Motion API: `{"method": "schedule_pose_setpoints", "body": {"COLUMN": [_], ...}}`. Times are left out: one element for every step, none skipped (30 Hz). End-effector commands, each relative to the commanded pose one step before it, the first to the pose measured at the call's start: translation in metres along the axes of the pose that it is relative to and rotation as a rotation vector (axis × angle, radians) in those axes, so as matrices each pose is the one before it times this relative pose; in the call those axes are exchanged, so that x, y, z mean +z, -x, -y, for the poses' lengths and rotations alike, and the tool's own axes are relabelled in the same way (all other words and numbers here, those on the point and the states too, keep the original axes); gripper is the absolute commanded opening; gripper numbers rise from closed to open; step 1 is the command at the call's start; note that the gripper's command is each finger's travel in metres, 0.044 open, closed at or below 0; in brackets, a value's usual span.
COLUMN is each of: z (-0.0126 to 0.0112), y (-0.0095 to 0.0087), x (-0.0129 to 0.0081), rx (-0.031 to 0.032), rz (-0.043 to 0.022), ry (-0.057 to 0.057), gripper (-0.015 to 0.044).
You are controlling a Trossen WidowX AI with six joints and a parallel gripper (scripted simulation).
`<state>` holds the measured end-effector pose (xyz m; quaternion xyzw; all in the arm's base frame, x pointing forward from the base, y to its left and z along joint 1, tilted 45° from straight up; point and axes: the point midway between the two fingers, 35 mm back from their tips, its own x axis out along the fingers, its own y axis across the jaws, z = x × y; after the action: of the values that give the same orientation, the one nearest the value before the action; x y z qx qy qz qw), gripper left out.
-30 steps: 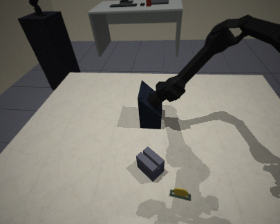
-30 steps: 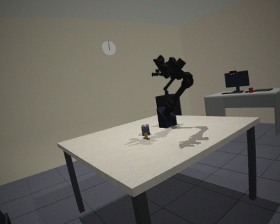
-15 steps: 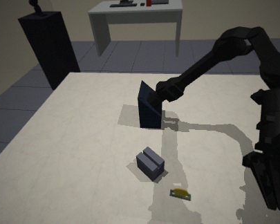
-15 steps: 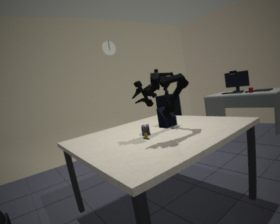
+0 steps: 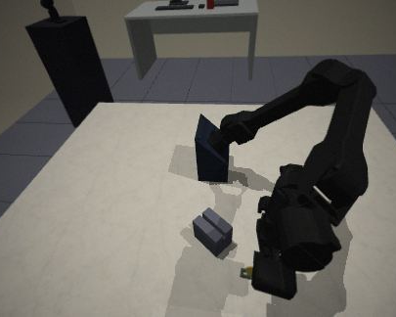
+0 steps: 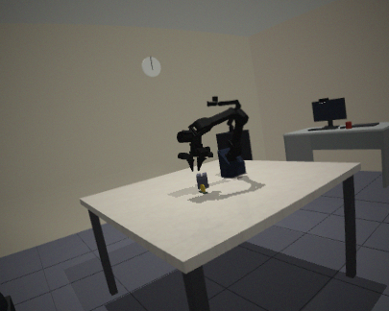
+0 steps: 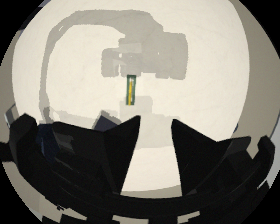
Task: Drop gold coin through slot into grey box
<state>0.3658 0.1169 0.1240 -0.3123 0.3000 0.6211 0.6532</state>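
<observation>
The gold coin (image 5: 248,268) (image 6: 203,188) (image 7: 131,88) stands on edge in its dark-green holder (image 5: 242,273) on the table, near the front. In the wrist view it shows edge-on as a thin yellow-green strip, just ahead of the fingertips. The grey box (image 5: 212,230) (image 6: 202,179), with a slot along its lid, stands a little behind and to the left of the coin. My gripper (image 6: 194,167) (image 7: 156,121) hangs above the coin, pointing down. Its fingers are partly open with bare table showing between them. In the top view the wrist covers most of the holder.
The arm's dark blue base block (image 5: 211,157) (image 6: 231,165) stands in the middle of the white table (image 5: 94,196). A black cabinet (image 5: 69,64) and a white desk (image 5: 192,22) stand on the floor behind the table.
</observation>
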Motion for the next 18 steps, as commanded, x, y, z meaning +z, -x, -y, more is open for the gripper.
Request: {"method": "schedule_pose_setpoints", "body": {"z": [-0.02063,0.0,0.0,-0.001,-0.00251,-0.00101,0.00015,0.00027,-0.00006,-0.00035,-0.00017,0.0,0.0,0.0,-0.00008,-0.00027,-0.00049,-0.00039], "y": [-0.01249,0.0,0.0,-0.00001,-0.00004,-0.00002,-0.00281,-0.00842,-0.01257,-0.00832,-0.00276,0.0,0.0,0.0,-0.00121,-0.00361,-0.00539,-0.00358], "x": [-0.0064,0.0,0.0,-0.0005,-0.00125,-0.0005,-0.00002,-0.00002,0.00008,0.00012,0.00005,0.0,0.0,0.0,-0.00005,-0.00014,-0.0002,-0.00012], "rx": [0.14304,0.0,0.0,0.00004,0.0001,0.00004,-0.00005,-0.00011,-0.00004,0.00007,0.00004,0.0,0.0,0.0,0.0,0.0,0.00002,0.00003], "rz": [0.10416,0.0,0.0,-0.00002,-0.00004,-0.00002,-0.00007,-0.00002,0.00049,0.00067,0.00028,0.0,0.0,0.0,0.00001,0.00008,0.0002,0.00019], "ry": [-0.0089,0.0,0.0,0.0,-0.0001,0.0,0.0,0.0001,0.0001,0.0001,0.0,0.0,0.0,0.0,0.0,0.0,0.0,0.0], "gripper": [0.0161,0.0161,0.0161,0.0161,0.0161,0.0161,0.0161,0.0161,0.0161,0.0161,0.0161,0.0161,0.0161,0.0161,0.0161,0.0161,0.0161,0.0161]}}
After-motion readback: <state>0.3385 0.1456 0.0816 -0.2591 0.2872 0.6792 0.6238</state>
